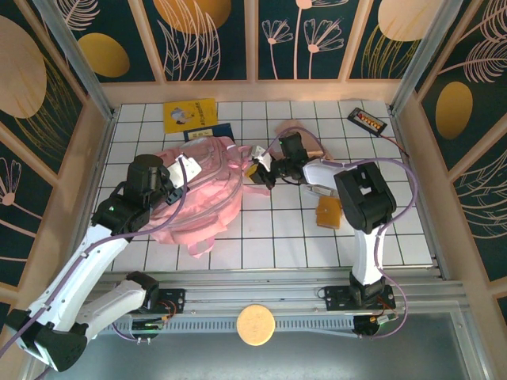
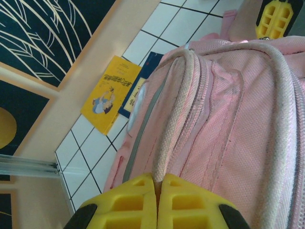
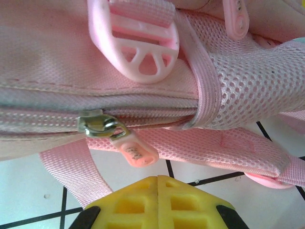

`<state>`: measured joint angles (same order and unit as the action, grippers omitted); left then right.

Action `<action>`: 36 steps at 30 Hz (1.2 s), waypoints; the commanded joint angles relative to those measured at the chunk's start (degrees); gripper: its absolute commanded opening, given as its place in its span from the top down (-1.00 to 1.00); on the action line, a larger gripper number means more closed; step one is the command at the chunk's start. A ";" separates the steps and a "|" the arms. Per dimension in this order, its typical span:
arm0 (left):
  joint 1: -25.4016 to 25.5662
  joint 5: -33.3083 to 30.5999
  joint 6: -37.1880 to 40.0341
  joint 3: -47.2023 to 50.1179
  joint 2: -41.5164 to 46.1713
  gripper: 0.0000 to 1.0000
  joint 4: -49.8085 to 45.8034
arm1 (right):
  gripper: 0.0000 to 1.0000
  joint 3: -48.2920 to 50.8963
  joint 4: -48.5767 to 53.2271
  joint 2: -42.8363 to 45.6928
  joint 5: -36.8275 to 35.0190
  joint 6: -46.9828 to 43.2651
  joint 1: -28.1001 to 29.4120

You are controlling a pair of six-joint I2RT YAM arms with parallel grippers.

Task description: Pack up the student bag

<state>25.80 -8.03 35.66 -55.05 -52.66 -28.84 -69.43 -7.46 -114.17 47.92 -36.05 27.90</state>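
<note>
Top view. The bag (image 1: 198, 190), soft pale-pink woven fabric, lay slumped on the left half of the white tiled table (image 1: 277, 233). Its far edge touched a blue book (image 1: 207, 133), and a flat yellow book (image 1: 190, 115) lay just beyond at 12 o'clock, near the wooden back wall (image 1: 253, 91). From 3 to 6 o'clock of the bag the tiles were bare as far as the near rail. At 9 o'clock only a narrow strip separated the bag from the left wall. The left gripper (image 1: 184, 168) sat over the bag's top. The right gripper (image 1: 261, 170) stood at the bag's 3 o'clock edge.

Left wrist view. The yellow ribbed fingers of the left gripper (image 2: 157, 183) were pressed together, and a pale rope-like cord (image 2: 178, 109) ran along the bag's (image 2: 228, 124) coarse weave into their seam. Whether the cord was pinched could not be told.

Right wrist view. The fingers of the right gripper (image 3: 158, 183) were pressed together with nothing between them, over bare tile. At 12 o'clock, just apart from them, hung a rubbery pink pull tab (image 3: 135, 151) from a metal slider (image 3: 97, 125) on the closed zip. Above sat a smooth, rounded plastic buckle (image 3: 138, 47). An open-mesh strap (image 3: 248, 86) lay at 2 o'clock.
</note>
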 commanded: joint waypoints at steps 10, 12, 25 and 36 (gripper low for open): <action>-0.93 2.67 1.49 -5.45 2.48 1.00 0.90 | -0.20 1.91 -10.46 1.85 8.95 6.92 -0.55; -0.94 2.61 1.54 -6.02 2.26 1.00 0.46 | -0.21 0.77 -10.73 0.96 9.21 7.13 -0.20; -1.63 1.83 1.15 -6.44 1.95 1.00 0.94 | 0.04 -0.74 -11.41 -1.65 11.95 8.33 1.19; -2.33 1.88 0.80 -5.25 1.95 1.00 2.37 | 0.79 1.75 -14.51 0.09 10.90 10.72 1.41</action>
<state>24.03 -6.04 36.01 -58.30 -52.27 -33.34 -68.49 -20.05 -115.04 58.46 -26.17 28.88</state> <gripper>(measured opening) 0.045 0.126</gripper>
